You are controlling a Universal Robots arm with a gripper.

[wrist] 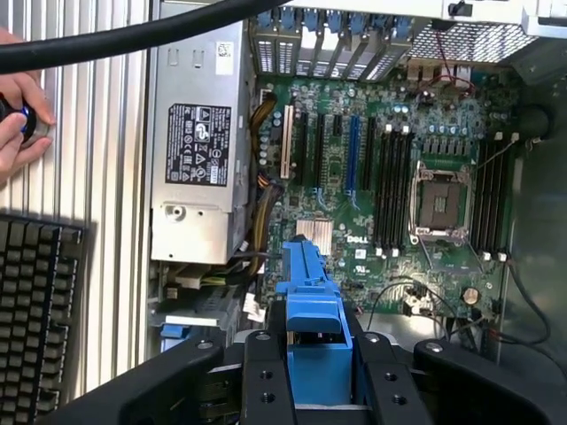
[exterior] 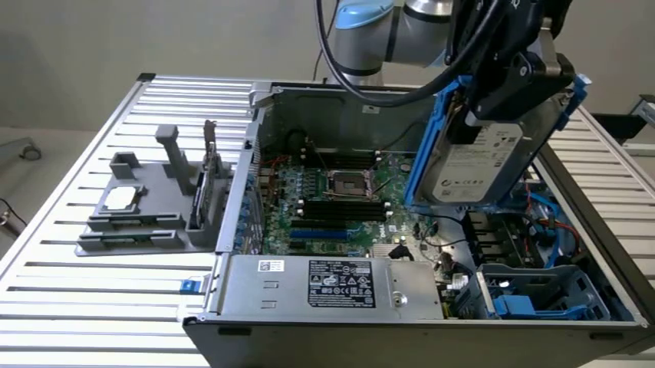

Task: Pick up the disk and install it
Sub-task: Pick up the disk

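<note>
The disk (exterior: 481, 165) is a silver-grey drive with a white label in blue plastic rails. It hangs upright and slightly tilted over the right side of the open computer case (exterior: 268, 115). My gripper (exterior: 508, 92) is shut on the disk's upper end. In the wrist view the black fingers (wrist: 266, 372) sit on both sides of the disk's blue rail (wrist: 310, 292), with the motherboard (wrist: 399, 177) beyond it. A blue drive cage (exterior: 542, 295) sits in the case's near right corner, below the disk.
The power supply (exterior: 327, 284) fills the left part of the case's front. On the exterior view's left, a grey fixture (exterior: 143, 222) holds a small silver chip (exterior: 121, 198) and a dark upright card (exterior: 211, 153). A hand (wrist: 18, 124) and a keyboard (wrist: 35, 310) lie outside the case.
</note>
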